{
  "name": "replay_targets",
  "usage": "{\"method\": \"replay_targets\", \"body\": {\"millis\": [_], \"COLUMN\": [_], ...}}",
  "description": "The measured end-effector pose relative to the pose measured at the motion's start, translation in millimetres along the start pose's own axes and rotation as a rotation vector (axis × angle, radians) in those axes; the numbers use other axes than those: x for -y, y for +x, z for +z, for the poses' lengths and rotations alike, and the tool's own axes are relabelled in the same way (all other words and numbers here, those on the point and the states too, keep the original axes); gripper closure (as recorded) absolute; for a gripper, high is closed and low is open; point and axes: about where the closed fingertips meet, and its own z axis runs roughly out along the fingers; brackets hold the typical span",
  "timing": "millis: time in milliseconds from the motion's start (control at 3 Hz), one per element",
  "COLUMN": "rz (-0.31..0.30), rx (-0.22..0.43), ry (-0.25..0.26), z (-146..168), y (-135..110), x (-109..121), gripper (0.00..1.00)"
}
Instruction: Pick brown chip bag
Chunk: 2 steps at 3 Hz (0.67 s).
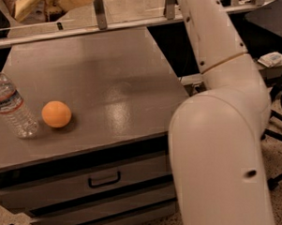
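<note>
Label on bottle point(12, 108) unreadable, pale chip bag point(28, 6) bottom at top edge, white arm point(213, 50) reaching upward, gripper out of view, jaws' state cannot be told

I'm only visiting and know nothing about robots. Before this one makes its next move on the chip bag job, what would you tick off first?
1. Gripper in sight: not ok. The arm runs off the top edge, so the gripper is out of view above.
2. Brown chip bag found: cannot tell. Only a pale yellow crinkled shape shows, cut off at the top edge.
3. Grip on the bag: cannot tell, since the gripper is out of view.
4. Orange out of the way: ok. It rests on the table near the front left.
5. Water bottle standing: ok, just left of the orange.
</note>
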Motion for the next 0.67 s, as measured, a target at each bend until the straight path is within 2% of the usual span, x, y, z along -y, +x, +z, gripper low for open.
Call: {"method": "replay_targets", "body": {"millis": [333,667], "rz": [0.036,0.036], "rx": [0.036,0.036], "ry": [0.007,0.007], "z": [-24.5,-24.5], "y": [16.5,16.5], "x": [-42.7,-42.7], "gripper": [1.00,1.00]}}
